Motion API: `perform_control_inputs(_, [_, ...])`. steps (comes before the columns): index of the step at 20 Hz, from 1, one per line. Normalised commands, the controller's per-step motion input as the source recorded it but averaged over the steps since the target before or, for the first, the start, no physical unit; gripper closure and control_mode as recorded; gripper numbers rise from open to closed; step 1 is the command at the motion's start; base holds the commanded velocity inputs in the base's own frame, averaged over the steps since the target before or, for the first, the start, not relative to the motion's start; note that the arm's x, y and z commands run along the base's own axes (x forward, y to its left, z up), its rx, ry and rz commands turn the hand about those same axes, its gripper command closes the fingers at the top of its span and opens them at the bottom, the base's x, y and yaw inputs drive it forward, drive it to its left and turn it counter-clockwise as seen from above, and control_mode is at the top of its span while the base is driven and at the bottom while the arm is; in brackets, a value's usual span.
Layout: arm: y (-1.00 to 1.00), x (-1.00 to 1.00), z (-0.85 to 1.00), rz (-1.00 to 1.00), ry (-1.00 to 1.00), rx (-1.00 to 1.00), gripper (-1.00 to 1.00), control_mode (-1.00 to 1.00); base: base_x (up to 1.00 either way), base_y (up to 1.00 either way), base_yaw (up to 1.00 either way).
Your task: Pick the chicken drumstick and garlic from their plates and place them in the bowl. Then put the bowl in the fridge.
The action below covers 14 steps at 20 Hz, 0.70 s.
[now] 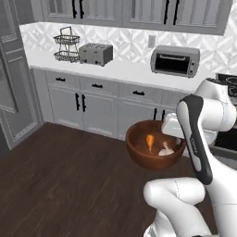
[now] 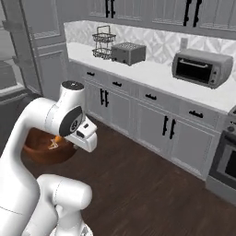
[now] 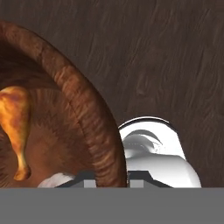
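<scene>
My gripper [image 3: 111, 177] is shut on the rim of the reddish-brown bowl [image 3: 83, 109], one finger inside and one outside. It holds the bowl [image 1: 143, 159] in the air over the dark wooden floor. The orange-brown chicken drumstick [image 1: 150, 141] and the whitish garlic [image 1: 165, 150] lie inside it. In the right base view the bowl [image 2: 41, 150] hangs behind the arm, with the drumstick [image 2: 58, 139] just showing. The fridge [image 1: 11, 97] stands at the far left. The plates are out of view.
A white counter [image 1: 125, 71] runs along the back wall over grey cabinets. On it stand a wire basket rack [image 1: 66, 45], a toaster [image 1: 96, 54] and a toaster oven [image 1: 175, 60]. A stove [image 2: 223, 161] stands at the right. Open floor lies ahead.
</scene>
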Motion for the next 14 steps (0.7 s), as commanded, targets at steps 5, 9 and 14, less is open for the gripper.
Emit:
perform_control_inputs(5, [0.0,0.0,0.0,0.0,0.0,0.0,1.0,1.0,1.0,-0.16,0.65])
perform_control_inputs(9, [0.0,0.0,0.0,0.0,0.0,0.0,1.0,1.0,1.0,-0.1,0.66])
perform_control_inputs(14, [0.0,0.0,0.0,0.0,0.0,0.0,1.0,1.0,1.0,-0.04,0.65])
